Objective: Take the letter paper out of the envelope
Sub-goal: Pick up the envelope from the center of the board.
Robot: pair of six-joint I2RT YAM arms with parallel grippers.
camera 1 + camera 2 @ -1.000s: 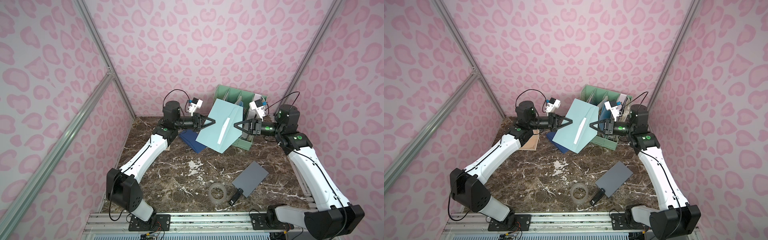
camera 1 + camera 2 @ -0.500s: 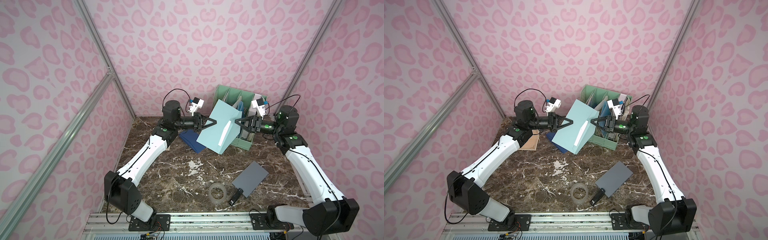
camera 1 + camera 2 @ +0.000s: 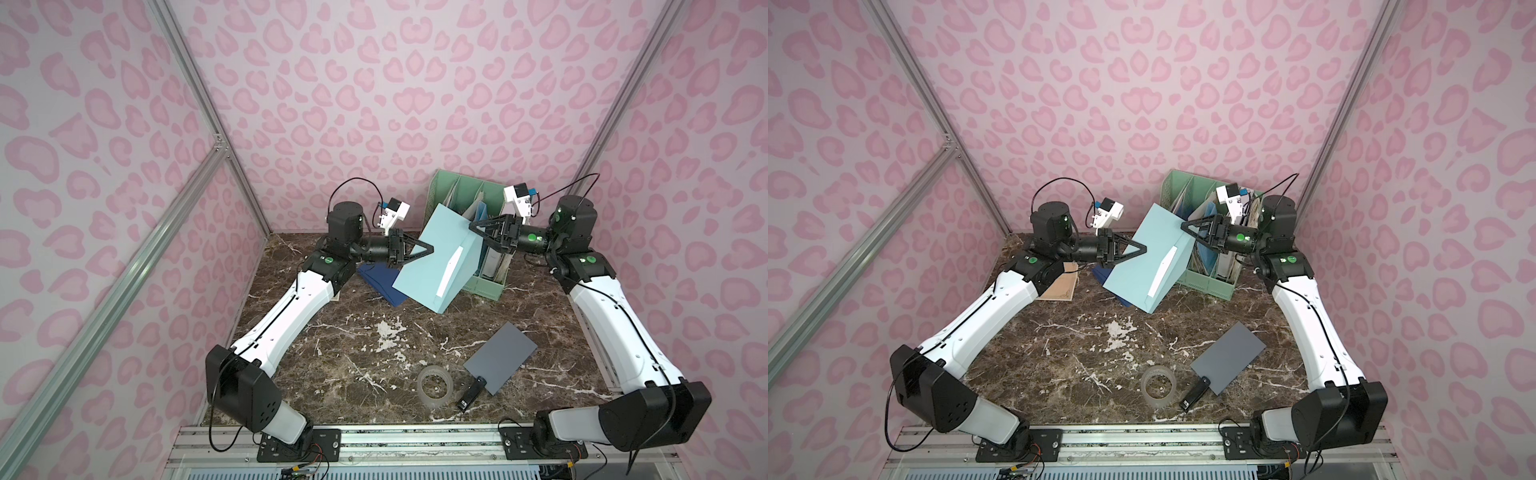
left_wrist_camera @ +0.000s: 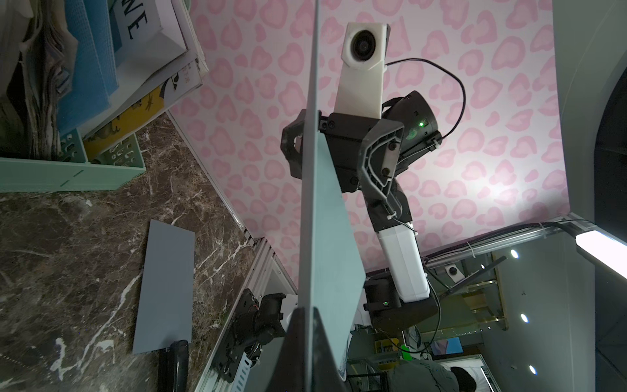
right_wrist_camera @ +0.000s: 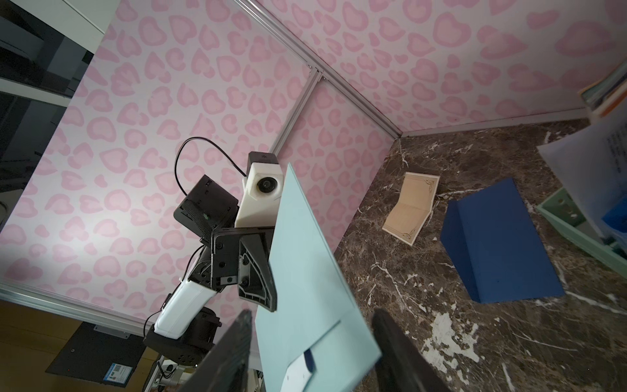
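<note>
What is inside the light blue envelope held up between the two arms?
A strip of white paper shows at the opening of the light blue envelope. The rest of it, and anything else inside, is covered by the envelope.

- The envelope (image 3: 422,266) (image 3: 1133,262) is a plain pale-blue rectangle, raised off the table (image 3: 353,345) near the back and tilted so that one corner points down.
- One long edge is pinched in the closed left claw (image 3: 430,250). The opposite end sits between the spread jaws of the right claw (image 5: 312,314), which do not press on it.
- Its flap is open and bent away from the face; in both top views it shows as a panel of the same pale blue.
- The letter paper (image 3: 449,272) (image 3: 1162,270) is white and still inside, with only a narrow strip showing along the mouth.
- In the right wrist view a white corner (image 5: 298,375) with a small dark mark pokes out.
</note>
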